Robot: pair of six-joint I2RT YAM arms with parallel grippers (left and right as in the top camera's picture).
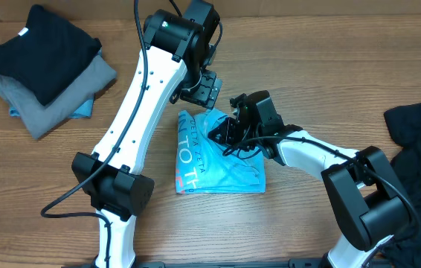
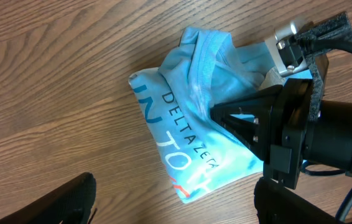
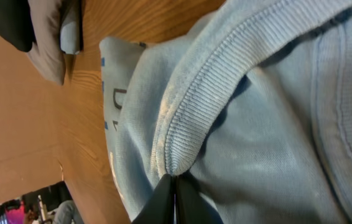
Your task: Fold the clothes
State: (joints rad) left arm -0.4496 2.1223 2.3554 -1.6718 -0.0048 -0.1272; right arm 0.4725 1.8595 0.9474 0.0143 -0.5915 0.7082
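The sky-blue T-shirt (image 1: 214, 170) lay folded on the table (image 1: 307, 59). The right gripper (image 1: 224, 134) pinched its ribbed collar. The left gripper (image 1: 204, 91) hung high above it, fingers spread. A black garment (image 1: 419, 149) lay well right of it, and a folded stack (image 1: 43, 71) well left.

The sky-blue T-shirt (image 2: 182, 93) is lying folded and a bit rumpled on the wooden table (image 2: 51, 74), dark "DELTA ZETA" lettering facing up. The right gripper (image 2: 216, 113) is reaching in from the right, its 2 black fingers pinching together on the fabric below the ribbed collar (image 2: 210, 59). The left gripper (image 2: 175, 186) is showing both fingers at the bottom edge, spread wide.
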